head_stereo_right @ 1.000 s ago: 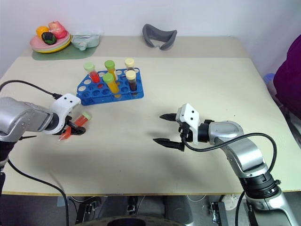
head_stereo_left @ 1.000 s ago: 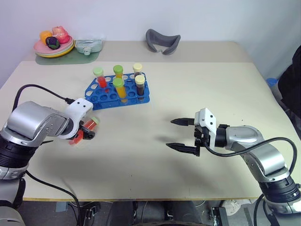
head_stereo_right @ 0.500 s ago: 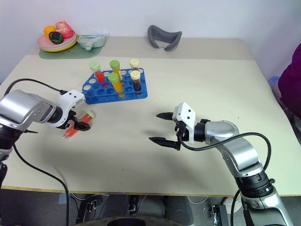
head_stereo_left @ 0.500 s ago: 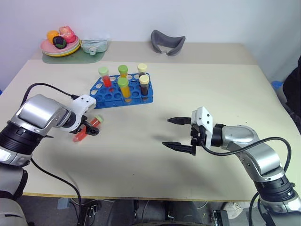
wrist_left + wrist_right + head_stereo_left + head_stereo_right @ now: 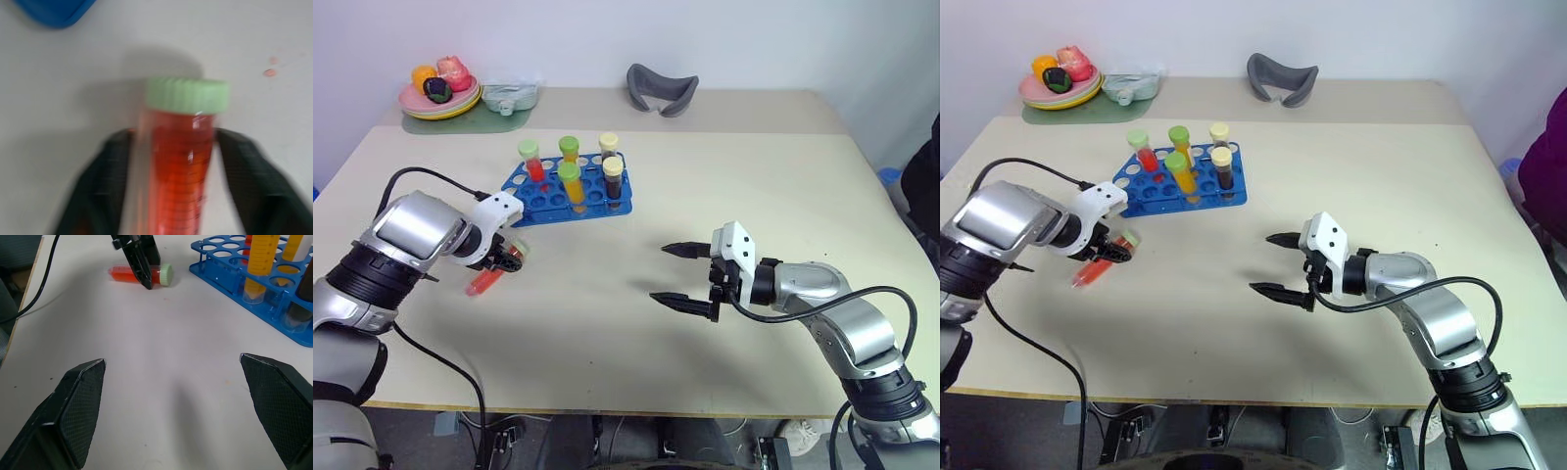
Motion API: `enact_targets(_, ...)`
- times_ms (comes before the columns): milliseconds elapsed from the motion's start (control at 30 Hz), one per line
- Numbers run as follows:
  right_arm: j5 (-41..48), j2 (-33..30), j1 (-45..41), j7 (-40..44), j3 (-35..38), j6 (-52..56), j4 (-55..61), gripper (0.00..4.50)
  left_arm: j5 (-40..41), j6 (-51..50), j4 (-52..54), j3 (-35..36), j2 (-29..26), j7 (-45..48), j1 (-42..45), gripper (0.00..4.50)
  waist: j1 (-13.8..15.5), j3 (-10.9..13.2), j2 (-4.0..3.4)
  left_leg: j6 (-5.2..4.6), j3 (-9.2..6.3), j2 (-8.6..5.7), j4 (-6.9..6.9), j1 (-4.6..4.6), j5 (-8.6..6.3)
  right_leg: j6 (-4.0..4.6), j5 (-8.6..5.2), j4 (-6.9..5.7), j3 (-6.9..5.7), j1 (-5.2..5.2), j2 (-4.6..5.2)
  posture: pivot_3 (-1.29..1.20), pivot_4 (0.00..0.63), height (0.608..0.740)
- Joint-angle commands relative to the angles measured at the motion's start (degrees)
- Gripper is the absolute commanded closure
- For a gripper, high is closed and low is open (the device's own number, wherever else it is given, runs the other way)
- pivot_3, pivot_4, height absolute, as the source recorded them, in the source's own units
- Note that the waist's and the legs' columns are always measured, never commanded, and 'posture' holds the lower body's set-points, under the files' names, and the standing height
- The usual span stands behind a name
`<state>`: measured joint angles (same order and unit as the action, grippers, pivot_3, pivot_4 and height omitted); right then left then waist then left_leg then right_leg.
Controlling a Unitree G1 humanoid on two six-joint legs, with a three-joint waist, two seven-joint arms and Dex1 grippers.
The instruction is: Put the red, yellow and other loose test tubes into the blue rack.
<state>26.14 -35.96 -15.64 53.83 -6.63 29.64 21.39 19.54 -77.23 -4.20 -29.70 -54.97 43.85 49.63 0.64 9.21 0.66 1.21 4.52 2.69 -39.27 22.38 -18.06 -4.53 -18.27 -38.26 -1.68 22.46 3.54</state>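
The clear plastic test tube of red liquid with a pale green cap [image 5: 489, 278] lies on its side on the beige table [image 5: 724, 176], at about seven o'clock from the bright blue plastic rack pierced with round holes [image 5: 570, 197] and near it. Its cap end points toward the rack, so a lift and a turn upright would probably bring it over a free hole.

The left gripper [image 5: 508, 258] comes down steeply on the tube just behind the cap, one black finger [image 5: 105, 183] on each side of the barrel. The fingers straddle the tube and are still closing on it, and it is not yet raised off the table. Gripping near the cap leaves the long lower end free, which suits sliding it into a hole.

The rack already holds five upright tubes in its back and front rows: a red, two yellow-orange and two dark brown. Holes toward the left gripper stand vacant.

The right gripper [image 5: 688, 276], at four o'clock from the rack and well apart, hangs over bare table with its fingers spread wide, grasping nothing and apparently waiting.
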Motion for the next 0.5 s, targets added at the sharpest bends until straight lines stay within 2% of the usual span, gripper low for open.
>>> enact_targets(33, 0.72, 0.56, -0.55, 0.16, 0.03, -0.63, 1.6, 0.0, -2.16, -1.18, 0.2, -0.07, -1.14, -0.43, -1.69, 2.38, -0.02, 0.0, 0.0, 0.0, 0.0, 0.0, 0.0, 0.0, 0.0, 0.0, 0.0, -0.01, 0.0, 0.0, -0.01, 0.0, 0.15, 0.735)
enact_targets(200, 0.29, 0.97, -1.09, 0.71, -0.32, -1.16, 0.57, 0.0, -2.3, -2.47, 1.15, 0.95, -1.59, -0.61, -2.57, 2.38, -0.16, 0.0, 0.01, -0.01, 0.02, 0.01, 0.01, 0.01, 0.0, 0.0, 0.0, 0.0, 0.01, 0.03, -0.01, 0.0, 0.15, 0.735)
enact_targets(333, 0.08, 1.18, -1.33, 0.97, -0.44, -1.34, 0.25, 0.0, -2.44, -2.64, 3.3, 1.92, -2.31, -0.74, -3.42, 3.62, -0.33, 0.01, 0.01, 0.0, 0.02, 0.03, 0.03, 0.01, 0.0, 0.01, 0.0, -0.01, 0.03, 0.06, -0.02, 0.0, 0.15, 0.735)
enact_targets(500, -0.02, 1.21, -1.44, 0.92, -0.36, -1.41, 0.05, 0.0, -2.5, -3.44, 4.24, 3.59, -2.85, -1.45, -4.44, 3.71, -0.49, 0.01, 0.01, 0.0, 0.03, 0.03, 0.04, 0.03, 0.0, 0.01, 0.0, -0.01, 0.05, 0.09, -0.03, 0.0, 0.15, 0.735)
